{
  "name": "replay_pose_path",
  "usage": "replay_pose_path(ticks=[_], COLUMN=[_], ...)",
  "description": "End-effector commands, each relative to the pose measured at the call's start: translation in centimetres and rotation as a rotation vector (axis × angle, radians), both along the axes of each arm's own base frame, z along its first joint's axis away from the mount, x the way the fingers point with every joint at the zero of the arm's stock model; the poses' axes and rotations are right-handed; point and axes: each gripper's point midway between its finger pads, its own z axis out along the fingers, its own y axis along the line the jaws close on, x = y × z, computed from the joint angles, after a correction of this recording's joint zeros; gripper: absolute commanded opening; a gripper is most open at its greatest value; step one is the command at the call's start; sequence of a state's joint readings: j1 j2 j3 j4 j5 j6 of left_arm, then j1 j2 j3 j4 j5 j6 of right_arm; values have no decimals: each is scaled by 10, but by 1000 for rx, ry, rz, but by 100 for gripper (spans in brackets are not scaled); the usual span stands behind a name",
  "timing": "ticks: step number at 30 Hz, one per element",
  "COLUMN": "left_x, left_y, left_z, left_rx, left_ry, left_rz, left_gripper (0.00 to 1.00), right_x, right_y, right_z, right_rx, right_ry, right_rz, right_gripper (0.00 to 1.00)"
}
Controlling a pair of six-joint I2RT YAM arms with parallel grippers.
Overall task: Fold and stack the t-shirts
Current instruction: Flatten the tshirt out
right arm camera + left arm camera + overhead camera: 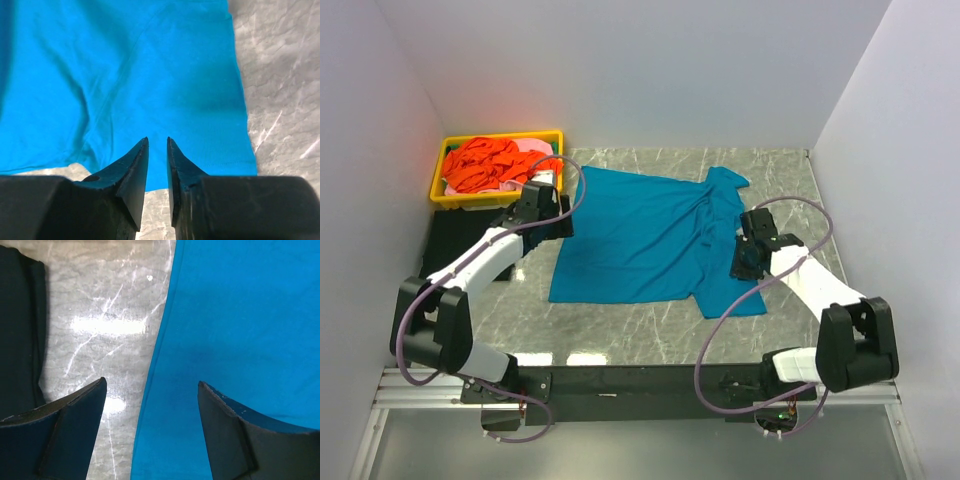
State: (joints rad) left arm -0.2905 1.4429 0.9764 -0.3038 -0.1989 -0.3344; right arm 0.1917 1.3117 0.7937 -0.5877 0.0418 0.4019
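— Any containers?
— Just one: a yellow plastic tray (500, 135) at the far left corner of the tabletop (620, 335).
— Filled with what?
— Heaped with crumpled orange-red t-shirts (485, 165), piled above the rim. A bit of a pink t-shirt (532, 147) showing toward the right side.
— And outside the tray?
— Across the middle of the tabletop, a large teal-blue t-shirt (640, 240), mostly flat, bunched into folds toward its right side. Just in front of the tray, a black t-shirt (455, 250), lying flat at the left edge and partly under the left arm. Apart from the teal one, with a strip of bare marble between.
— State of the left tool (152, 385)?
— Spread wide, hanging over the teal shirt's left edge: one finger above marble, the other above cloth. Gripping nothing.
— And the right tool (157, 140)?
— Drawn nearly together, only a thin slit left between the fingers, low over the right part of the teal shirt, close to its near hem. Cannot tell whether any cloth is caught in that slit.
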Motion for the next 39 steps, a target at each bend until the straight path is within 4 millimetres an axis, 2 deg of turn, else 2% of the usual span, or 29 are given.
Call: replay_pose_path(ticks=[1,7,10,15,18,22,25,31,34,37,39], left_x=[3,2,3,2,1,0,0,-2,-3,-5,-7], left_y=[2,4,4,5,5,5,6,8,7,4,-5], left_z=[18,22,22,20,19,16,13,9,7,2,-2], left_rx=[5,12,11,20,19,20,23,38,37,44,48], left_ry=[-63,-73,-73,-68,-68,-59,-49,-41,-34,-19,-4], left_rz=[2,4,3,7,5,6,6,10,5,-11,-40], left_gripper=[79,79,79,79,79,79,79,79,79,79,79], right_x=[8,12,6,-28,-55,-95,-111,-129,-141,-144,-138], right_y=[-2,1,-1,-10,-18,-18,-19,-4,9,13,11], right_z=[-7,-24,-35,-51,-58,-66,-61,-51,-51,-49,-40], right_rx=[-20,-45,-66,-128,-160,-136,-125,-73,-30,-21,-23], right_ry=[21,66,131,273,340,421,425,483,530,527,473], right_rz=[-9,-15,-36,-64,-85,-104,-122,-105,-55,-41,-38], right_gripper=[28,29,29,29,29,29,28,27,28,29,29])
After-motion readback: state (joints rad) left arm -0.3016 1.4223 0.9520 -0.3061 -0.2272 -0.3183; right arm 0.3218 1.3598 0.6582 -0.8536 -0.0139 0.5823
